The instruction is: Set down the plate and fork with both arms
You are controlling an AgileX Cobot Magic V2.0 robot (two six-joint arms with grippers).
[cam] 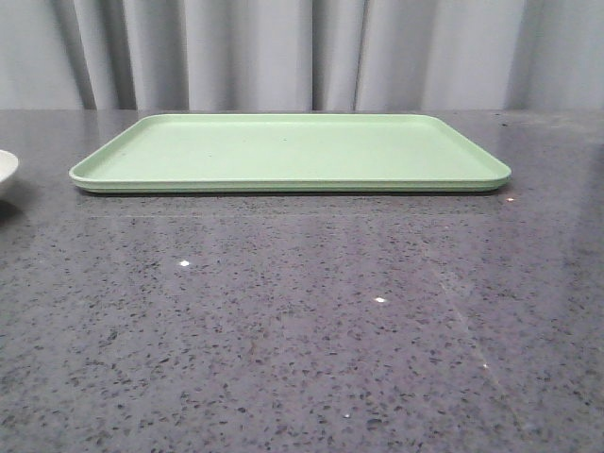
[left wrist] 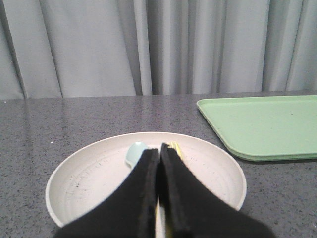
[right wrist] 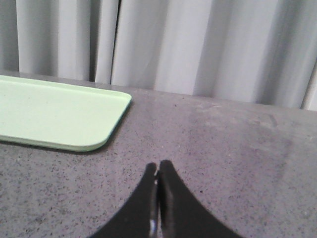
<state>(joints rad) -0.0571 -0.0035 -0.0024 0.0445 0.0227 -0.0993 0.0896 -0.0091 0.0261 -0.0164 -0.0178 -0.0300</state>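
The cream-white plate (left wrist: pixel 84 173) lies on the table to the left of the tray; only its edge (cam: pixel 5 170) shows at the far left of the front view. The yellow fork (left wrist: pixel 175 147) lies in the plate, mostly hidden under my left gripper's fingers. My left gripper (left wrist: pixel 159 148) is shut well above the plate, with the fork below and beside its right finger; I see no grasp on it. My right gripper (right wrist: pixel 158 166) is shut and empty over bare table to the right of the tray. Neither gripper shows in the front view.
A flat light-green tray (cam: pixel 293 151) lies across the back middle of the dark speckled table; it also shows in the left wrist view (left wrist: pixel 262 124) and the right wrist view (right wrist: pixel 54 114). A pale blue-green spoon (left wrist: pixel 134 151) lies in the plate beside the fork. Grey curtains hang behind.
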